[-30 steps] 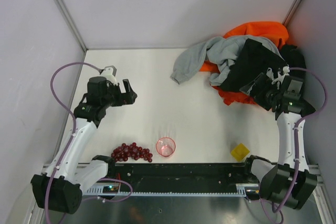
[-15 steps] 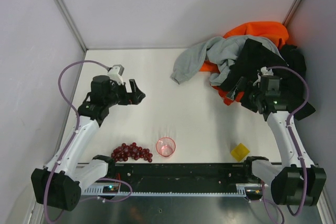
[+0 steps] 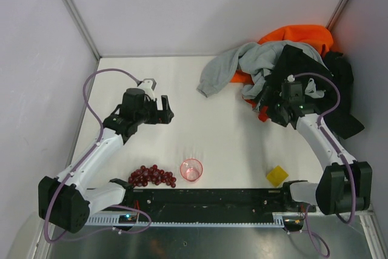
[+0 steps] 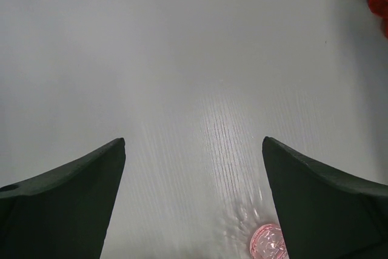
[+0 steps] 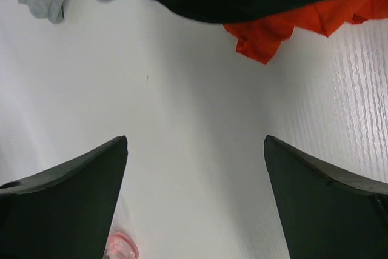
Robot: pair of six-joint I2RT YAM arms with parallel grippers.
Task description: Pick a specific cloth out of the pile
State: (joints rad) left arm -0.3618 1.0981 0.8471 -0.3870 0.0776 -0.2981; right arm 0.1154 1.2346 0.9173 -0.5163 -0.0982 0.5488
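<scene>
Since the cloth (image 3: 262, 114) only pokes out under the pile's (image 3: 242, 59) near edge from up top, I'd have the wide-open right gripper (image 3: 271, 107), arm reached forward over it, pinch that corner low. Left wrist cam: left gripper (image 4: 194, 144) open too, over the table (image 4: 182, 59). Right wrist cam: the red-orange corner sits just ahead of the spread jaws.

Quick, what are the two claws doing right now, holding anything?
Left gripper: jaws open, holding nothing.
Right gripper: jaws open, holding nothing; the red-orange cloth lies ahead, untouched.
</scene>
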